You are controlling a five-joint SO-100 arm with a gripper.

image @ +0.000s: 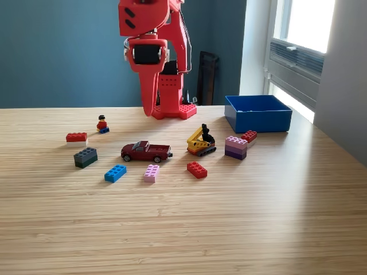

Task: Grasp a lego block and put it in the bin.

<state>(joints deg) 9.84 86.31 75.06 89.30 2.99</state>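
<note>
Exterior view
Bin [258, 113]: bright blue rectangular tray with low walls, on the wooden table [183, 229] at the view's right rear, near the window. Interior mostly hidden by the front wall; contents cannot be told.
Gripper [150, 106]: red, hanging point-down above the table's rear centre, in front of the arm's base [170, 97]. Nothing is seen in it; whether the jaws are apart or together cannot be told from this angle.
Loose bricks: red brick [196, 169], pink brick [152, 173], blue brick [115, 173], dark grey brick [85, 157], red brick on white [76, 137], all separate on the table.
Near bin: stacked pink-and-purple bricks [235, 147] touching a small red brick [249, 136], just in front of the bin.
Other items: dark red toy pickup [146, 152], yellow toy digger [201, 142], minifigure [102, 124].
</note>
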